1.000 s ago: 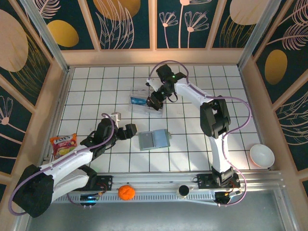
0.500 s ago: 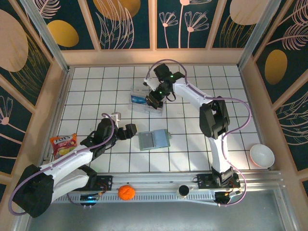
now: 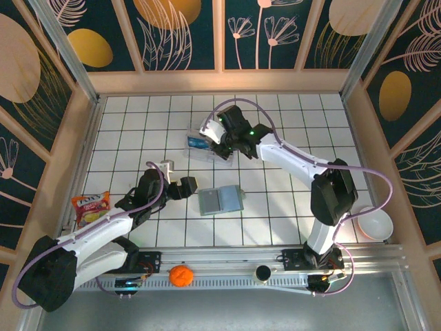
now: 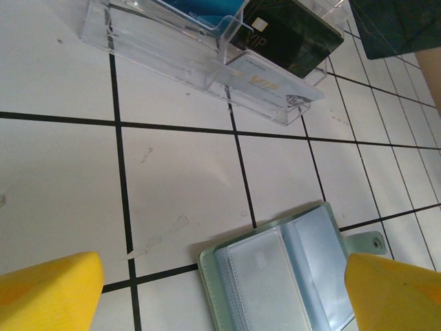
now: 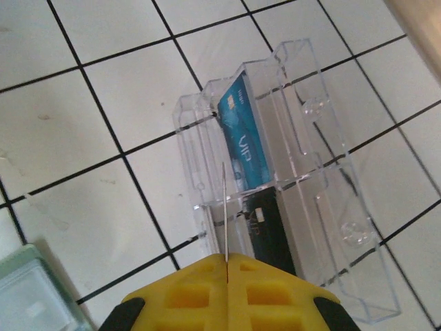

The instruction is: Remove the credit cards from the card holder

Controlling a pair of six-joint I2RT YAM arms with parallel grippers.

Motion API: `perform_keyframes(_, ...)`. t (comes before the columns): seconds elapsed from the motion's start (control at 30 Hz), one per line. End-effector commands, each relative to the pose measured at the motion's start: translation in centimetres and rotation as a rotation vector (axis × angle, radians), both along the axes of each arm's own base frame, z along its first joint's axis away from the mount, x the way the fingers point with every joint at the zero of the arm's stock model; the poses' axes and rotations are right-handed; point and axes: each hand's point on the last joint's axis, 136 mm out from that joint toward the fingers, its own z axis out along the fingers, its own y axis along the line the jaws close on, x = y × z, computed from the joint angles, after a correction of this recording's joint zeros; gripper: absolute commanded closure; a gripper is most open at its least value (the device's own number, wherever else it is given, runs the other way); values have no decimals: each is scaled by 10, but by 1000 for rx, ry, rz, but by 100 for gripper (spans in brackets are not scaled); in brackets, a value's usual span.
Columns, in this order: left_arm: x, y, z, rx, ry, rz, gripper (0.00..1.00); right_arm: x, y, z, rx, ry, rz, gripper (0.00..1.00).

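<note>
1. While the right tool (image 5: 227,265) keeps its fingers pressed together on a thin card (image 5: 224,207), seen edge-on, it hangs just above the clear box (image 5: 331,172). I judge that this upright hold lets the card slide down into a slot.
2. Inside the clear box a blue card (image 5: 242,134) and a black card (image 5: 265,227) stand in the slots, so the box seems to be the place for removed cards.
3. The card holder (image 3: 221,200) lies opened flat on the tabletop (image 3: 138,131), apart from the clear box, on its side toward the arm bases. Its pale pockets face up for easy reach. I cannot tell if any card is left inside.
4. The left tool (image 3: 178,185) is spread wide and pinches nothing. It is low, also on the base side of the clear box, probably ready to steady the card holder.
</note>
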Motion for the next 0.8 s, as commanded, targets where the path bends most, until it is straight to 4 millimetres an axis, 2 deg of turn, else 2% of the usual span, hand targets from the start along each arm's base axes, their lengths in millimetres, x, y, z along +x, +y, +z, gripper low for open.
perform_keyframes(0.0,1,-3,4,-12,-23,-20,10,7,-9,-11,-125,-74,15,100)
perform_keyframes(0.17,-1,-3,2,-18,-19,-24,10,18,-13,-17,-221,-100,32,100)
perform_keyframes(0.37,-1,-2,-1,-11,-6,-21,10,23,-13,-29,-275,-41,73,100)
perform_keyframes(0.77,0,-1,-2,3,13,-9,8,40,-17,-39,-305,-2,108,100)
